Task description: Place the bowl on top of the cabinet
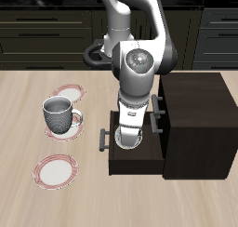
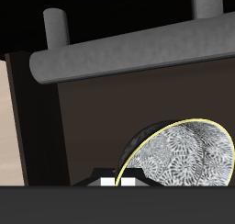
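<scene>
Exterior view: the arm (image 1: pixel 139 54) reaches down over the open drawer (image 1: pixel 130 149) of the dark cabinet (image 1: pixel 191 119), which stands on the wooden table (image 1: pixel 28 110). The gripper (image 1: pixel 129 142) hangs low at the drawer; its fingertips are hidden here, so whether they are spread or closed cannot be told. Beside the cabinet, well apart from it, a grey mug (image 1: pixel 60 115) stands on a red-rimmed plate (image 1: pixel 67 122); a second plate (image 1: pixel 55 171) lies nearer the table's front edge. Wrist view: the bowl (image 2: pixel 184 156), with a yellow rim and a pale speckled inside, lies inside the drawer, close to the gripper (image 2: pixel 120 181). A closed drawer's grey bar handle (image 2: pixel 128 55) crosses above it.
</scene>
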